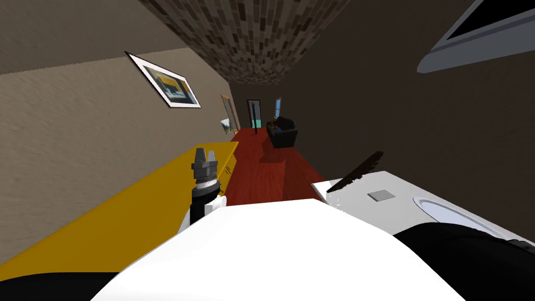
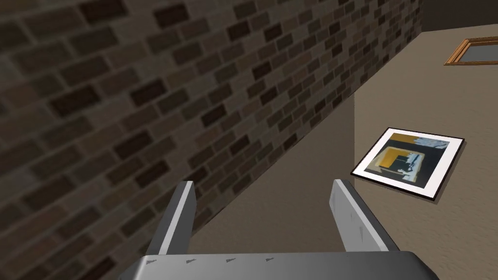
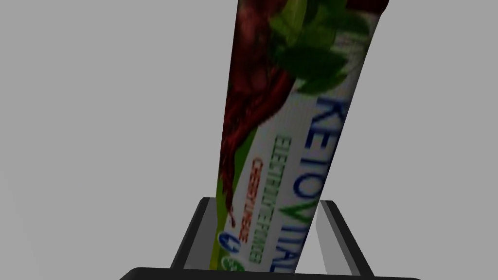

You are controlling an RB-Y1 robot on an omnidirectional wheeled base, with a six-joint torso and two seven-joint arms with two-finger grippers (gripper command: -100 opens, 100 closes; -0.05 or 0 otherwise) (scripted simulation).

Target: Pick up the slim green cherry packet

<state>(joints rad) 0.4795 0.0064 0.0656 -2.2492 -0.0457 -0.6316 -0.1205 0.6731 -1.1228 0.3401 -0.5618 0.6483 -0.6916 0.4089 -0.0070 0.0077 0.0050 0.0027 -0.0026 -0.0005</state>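
Now, right fingers [image 3: 333,233] clamped on cherry packet [image 3: 287,146], left arm [image 1: 204,196] upright, left fingers [image 2: 352,218] spread

the right gripper [image 3: 265,204] has its two fingers [image 3: 331,231] closed against the sides of a long slim packet [image 3: 287,121], held at its near end. the packet runs away from the gripper, printed white with dark red cherries, green leaves and blue lettering. behind it lies a flat grey surface [image 3: 97,121].
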